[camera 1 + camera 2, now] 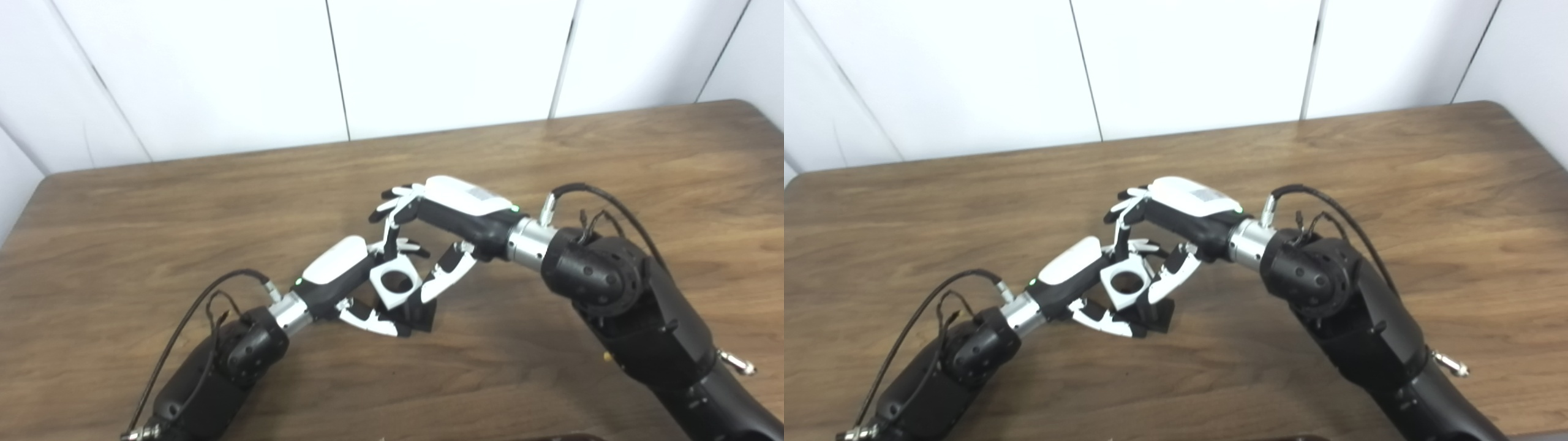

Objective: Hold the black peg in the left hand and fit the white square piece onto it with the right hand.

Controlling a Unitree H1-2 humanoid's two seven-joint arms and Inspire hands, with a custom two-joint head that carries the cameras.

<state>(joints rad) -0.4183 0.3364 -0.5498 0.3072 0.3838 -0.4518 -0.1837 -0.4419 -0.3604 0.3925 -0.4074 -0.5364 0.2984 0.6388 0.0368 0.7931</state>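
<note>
Holding the black peg [419, 317] upright on the surface [551, 159]: left hand [343, 275], clenched around it. White square piece [396, 282], directly above peg, pinched by right hand [453, 214]. Risk, judged: tilted piece jams against peg tip and slips free.

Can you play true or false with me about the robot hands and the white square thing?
1. The white square piece has a round hole in it. True.
2. The table is made of glass. False: it looks like brown wood.
3. The right hand is far from the left hand. False: they meet in the middle, around the piece.
4. The black peg sits under the white piece. True.
5. The white piece lies alone. False: fingers touch it.
</note>
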